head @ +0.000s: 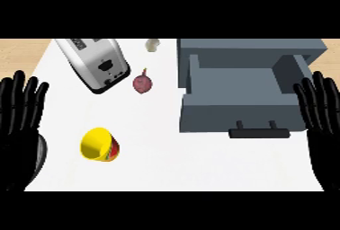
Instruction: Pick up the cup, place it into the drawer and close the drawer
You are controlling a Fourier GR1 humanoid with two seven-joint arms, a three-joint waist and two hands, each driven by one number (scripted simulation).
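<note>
The cup (100, 144) lies tipped on the bench (199, 166), left of the open drawer (239, 81). Both hands (left (20, 130), right (323, 117)) rest with fingers wide. It is round, so it might roll away from a grab.

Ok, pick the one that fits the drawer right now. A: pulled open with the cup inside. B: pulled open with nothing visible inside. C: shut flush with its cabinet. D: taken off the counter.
B: the drawer stands pulled out, its inside bare, while the cup lies on the counter.
</note>
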